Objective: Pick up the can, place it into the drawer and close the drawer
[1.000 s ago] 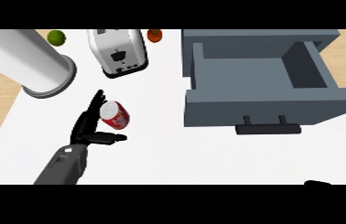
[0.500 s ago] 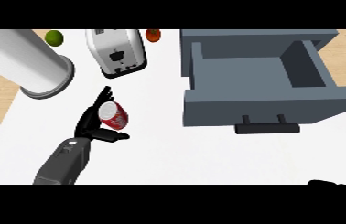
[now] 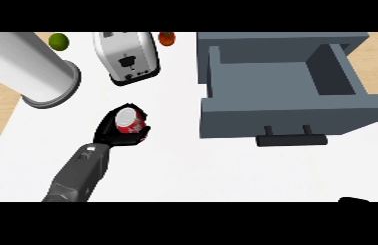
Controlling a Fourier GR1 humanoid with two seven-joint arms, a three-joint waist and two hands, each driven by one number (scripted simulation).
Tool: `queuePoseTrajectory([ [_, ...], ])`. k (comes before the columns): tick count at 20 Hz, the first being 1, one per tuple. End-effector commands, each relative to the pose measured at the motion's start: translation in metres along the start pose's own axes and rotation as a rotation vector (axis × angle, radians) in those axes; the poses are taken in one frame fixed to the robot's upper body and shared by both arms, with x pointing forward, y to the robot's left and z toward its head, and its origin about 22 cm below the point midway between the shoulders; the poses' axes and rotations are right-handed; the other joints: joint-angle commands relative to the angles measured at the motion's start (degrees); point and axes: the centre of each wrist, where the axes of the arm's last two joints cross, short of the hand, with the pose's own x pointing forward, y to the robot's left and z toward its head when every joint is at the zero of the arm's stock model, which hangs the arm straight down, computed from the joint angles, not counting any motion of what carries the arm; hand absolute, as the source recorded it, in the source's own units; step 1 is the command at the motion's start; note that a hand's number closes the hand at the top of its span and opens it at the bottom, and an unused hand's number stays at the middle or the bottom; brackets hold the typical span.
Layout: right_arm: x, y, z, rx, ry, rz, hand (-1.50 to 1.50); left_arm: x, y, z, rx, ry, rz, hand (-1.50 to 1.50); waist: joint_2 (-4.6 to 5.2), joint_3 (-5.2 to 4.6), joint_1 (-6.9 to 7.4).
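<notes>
A red can [image 3: 127,118] with a silver top stands on the white counter, left of the drawer. My left hand [image 3: 108,134] comes in from the lower left and its fingers and thumb curl round the can, hiding much of its side. The grey drawer [image 3: 280,120] is pulled open at the right; its inside holds nothing, and its dark handle [image 3: 291,139] faces the near edge. Only a small dark part of my right hand [image 3: 359,200] shows at the lower right corner.
A silver toaster [image 3: 128,56] stands behind the can. A large white cylinder [image 3: 37,71] stands at the far left. A green fruit [image 3: 58,40] and an orange-red fruit [image 3: 167,38] sit along the back edge.
My left hand's fingers, held straight beside the can before, have closed round it. The can has shifted a little to the right; the drawer stays where it was.
</notes>
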Motion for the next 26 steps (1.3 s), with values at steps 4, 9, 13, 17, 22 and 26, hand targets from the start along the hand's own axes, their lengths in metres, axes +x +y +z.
queuePoseTrajectory([
  [4,-0.001,-0.004,-0.007,0.000,-0.017,0.007,-1.50,0.002,-0.023,-0.014,0.136,-0.039,0.036,1.50,-0.01,0.02,0.08],
  [9,0.004,-0.003,-0.003,-0.013,-0.003,0.010,-1.50,0.007,-0.019,-0.016,0.293,-0.078,0.035,1.50,-0.18,0.04,0.40],
  [13,-0.008,0.004,-0.002,-0.025,-0.011,0.044,-1.50,0.024,-0.037,-0.037,0.267,-0.112,0.057,1.50,-0.34,0.09,0.86],
  [17,-0.002,0.001,0.008,-0.028,-0.012,0.035,-1.50,0.038,-0.059,-0.050,0.208,-0.123,0.064,1.50,-0.57,0.12,1.21],
  [22,0.000,-0.007,0.007,-0.052,-0.026,0.046,-1.50,0.094,-0.074,-0.086,0.164,-0.164,0.007,1.50,-0.81,0.16,1.51],
  [26,0.008,-0.004,-0.011,-0.045,-0.030,0.042,-1.50,0.123,-0.100,-0.100,0.138,-0.173,-0.028,1.50,-0.80,0.12,0.97],
])
